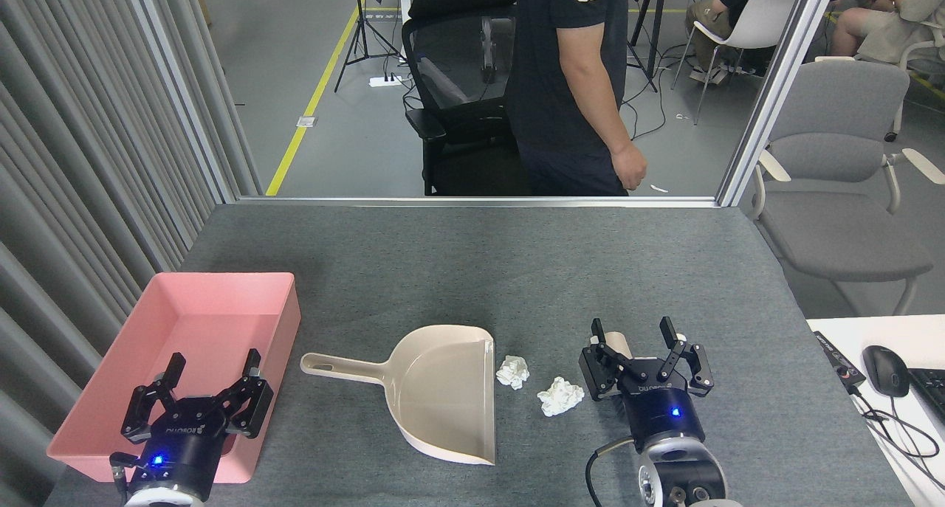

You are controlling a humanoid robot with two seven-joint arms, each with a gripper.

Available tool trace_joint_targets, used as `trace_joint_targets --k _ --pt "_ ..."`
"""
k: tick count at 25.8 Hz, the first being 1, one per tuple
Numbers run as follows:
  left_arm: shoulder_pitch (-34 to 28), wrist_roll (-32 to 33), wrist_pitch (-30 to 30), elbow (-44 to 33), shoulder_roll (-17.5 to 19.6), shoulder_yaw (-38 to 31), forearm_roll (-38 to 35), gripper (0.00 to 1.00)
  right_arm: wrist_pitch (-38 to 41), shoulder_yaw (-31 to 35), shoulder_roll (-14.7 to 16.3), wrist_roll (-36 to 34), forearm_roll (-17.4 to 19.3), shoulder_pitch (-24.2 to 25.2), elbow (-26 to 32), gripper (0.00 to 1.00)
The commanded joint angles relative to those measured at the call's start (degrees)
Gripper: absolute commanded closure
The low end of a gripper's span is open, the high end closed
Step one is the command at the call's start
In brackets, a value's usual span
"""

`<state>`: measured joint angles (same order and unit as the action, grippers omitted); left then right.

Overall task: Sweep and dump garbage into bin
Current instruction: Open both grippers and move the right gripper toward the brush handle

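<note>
Desk point(472, 271), grey felt top.

Bin point(111, 437) — pink tray at near-left corner, nothing inside.

Dustpan point(443, 392) — beige, mid-desk toward near edge, handle pointing left at bin, open mouth facing right.

Garbage — two white wads just right of dustpan mouth: first wad point(512, 371) nearly at the lip, second wad point(560, 396) slightly right and nearer, apart from each other.

Left gripper point(213, 370) — fingers spread, empty, over bin's near end.

Right gripper point(641, 336) — fingers spread; small beige object point(615, 342) partly hidden behind left finger, contact unclear.

Person point(568, 86) standing beyond far edge.
</note>
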<state>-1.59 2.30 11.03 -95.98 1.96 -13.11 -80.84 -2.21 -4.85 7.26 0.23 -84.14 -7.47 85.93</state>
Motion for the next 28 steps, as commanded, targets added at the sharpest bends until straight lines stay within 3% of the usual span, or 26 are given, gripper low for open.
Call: trace_joint_targets --k 1,25,28 --pt "-0.3 0.4 -0.3 0.0 0.1 -0.2 0.2 0.01 0.0 0.0 0.3 0.0 0.0 -0.3 -0.1 0.02" --pt "-0.8 0.9 -0.3 0.1 0.0 -1.2 0.4 0.01 -0.1 -1.0 -0.2 0.0 -0.1 0.0 0.6 0.02" --pt "-0.8 1.0 0.0 0.1 -0.6 -0.6 3.9 0.01 -0.1 -1.0 -0.2 0.0 -0.1 0.4 2.0 0.02"
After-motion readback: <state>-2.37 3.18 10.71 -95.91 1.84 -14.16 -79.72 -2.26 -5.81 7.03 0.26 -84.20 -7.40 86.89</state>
